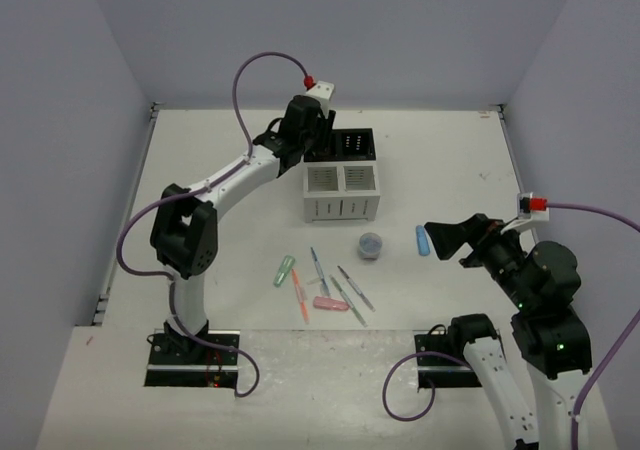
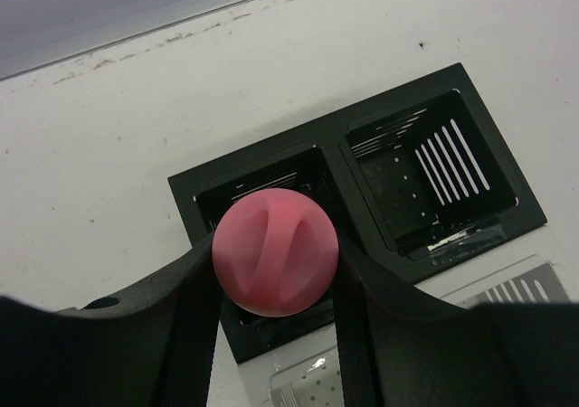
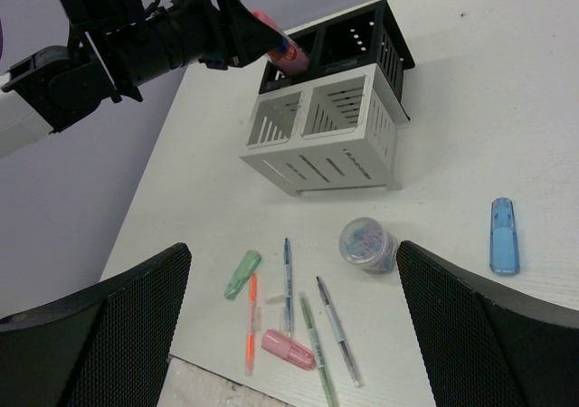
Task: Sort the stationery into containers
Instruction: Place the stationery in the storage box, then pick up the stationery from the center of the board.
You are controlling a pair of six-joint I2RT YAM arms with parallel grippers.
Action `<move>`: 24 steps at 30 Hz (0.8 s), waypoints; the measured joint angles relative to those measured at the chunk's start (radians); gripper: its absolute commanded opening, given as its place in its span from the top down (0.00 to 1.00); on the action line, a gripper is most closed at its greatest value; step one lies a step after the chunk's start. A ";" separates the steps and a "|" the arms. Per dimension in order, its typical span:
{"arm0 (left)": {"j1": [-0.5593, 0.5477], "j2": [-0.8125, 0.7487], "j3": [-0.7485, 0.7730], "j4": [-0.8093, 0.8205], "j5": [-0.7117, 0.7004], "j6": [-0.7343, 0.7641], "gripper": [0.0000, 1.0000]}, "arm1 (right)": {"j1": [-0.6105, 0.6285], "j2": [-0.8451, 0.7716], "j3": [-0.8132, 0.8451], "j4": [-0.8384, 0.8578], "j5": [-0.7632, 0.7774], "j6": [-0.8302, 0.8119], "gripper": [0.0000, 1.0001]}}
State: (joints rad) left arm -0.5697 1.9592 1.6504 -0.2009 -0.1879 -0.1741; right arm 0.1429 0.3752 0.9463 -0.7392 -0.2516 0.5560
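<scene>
My left gripper [image 1: 320,142] is clamped on the pink marker [image 2: 276,251]. Its round end fills the gap between my two fingers [image 2: 185,326], pressed by both. Straight below that grip lies a black bin [image 2: 271,185] of the organizer [image 1: 340,205], the one at the far left corner in the overhead view. The second black bin sits just to the side of my fingers. From my right wrist's view the marker hangs tilted at that bin's rim, but I cannot tell whether its tip is inside.

My right gripper [image 1: 445,242] has its jaws spread wide and holds nothing, high over the table [image 1: 450,160]. The blue marker [image 3: 505,235] lies beyond my right-hand finger [image 3: 488,335], well below it and not touching. The puck [image 3: 367,244] sits ahead of the gap, closer to that same finger. The rest is scattered ahead between my fingers and toward the left one:
- the green marker [image 3: 242,273]
- the orange pen [image 3: 251,321]
- the blue pen [image 3: 288,285]
- a second pink marker [image 3: 288,349]
- a green pen and a grey pen [image 3: 339,330], side by side

The second pink marker lies between the orange pen and the green and grey pens — nearest to me. The white bins stand well beyond all of it.
</scene>
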 measured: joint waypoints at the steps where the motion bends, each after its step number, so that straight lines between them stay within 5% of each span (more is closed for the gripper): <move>1: 0.000 0.007 0.005 -0.008 0.000 -0.001 0.16 | 0.000 0.002 0.000 0.001 0.000 0.000 0.01; 3: 0.000 0.013 0.010 -0.029 0.002 -0.010 0.00 | 0.000 0.005 -0.002 0.004 0.000 0.000 0.01; 16: 0.000 -0.119 0.051 -0.129 -0.003 -0.100 0.00 | 0.000 0.074 -0.074 0.063 -0.032 0.001 0.01; 20: 0.000 -0.316 -0.048 -0.154 -0.028 -0.158 0.00 | 0.000 0.145 -0.112 0.100 -0.045 0.010 0.01; 24: 0.000 -0.647 -0.300 -0.130 -0.052 -0.221 0.00 | 0.056 0.297 -0.132 0.124 -0.018 0.014 0.01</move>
State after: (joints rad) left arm -0.5695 1.3117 1.3500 -0.3307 -0.2402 -0.3947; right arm 0.1986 0.6718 0.8138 -0.6147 -0.2695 0.5701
